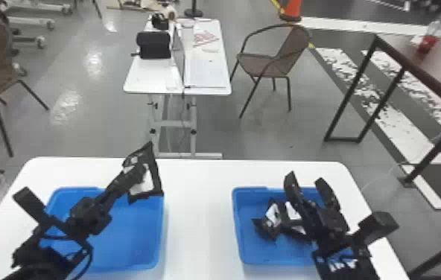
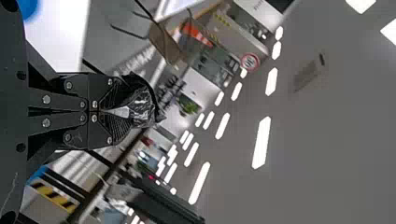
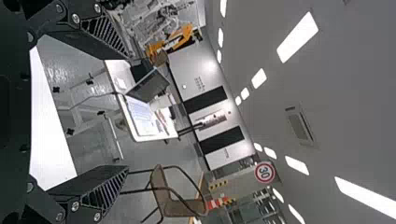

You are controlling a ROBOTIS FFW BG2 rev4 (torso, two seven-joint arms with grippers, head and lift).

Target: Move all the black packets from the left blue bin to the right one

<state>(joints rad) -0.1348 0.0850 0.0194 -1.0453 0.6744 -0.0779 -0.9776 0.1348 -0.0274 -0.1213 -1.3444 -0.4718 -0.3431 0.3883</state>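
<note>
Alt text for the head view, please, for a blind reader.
The left tool grips a raised black packet near the left blue bin; the open right tool is over the right blue bin, where more black packets lie.

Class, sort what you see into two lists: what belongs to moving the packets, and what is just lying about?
For the job:
left blue bin
right blue bin, with black packets inside
left claw, gripping another packet
right claw, open

Just about:
laptop on the far table
brown chairs
orange cone
</note>
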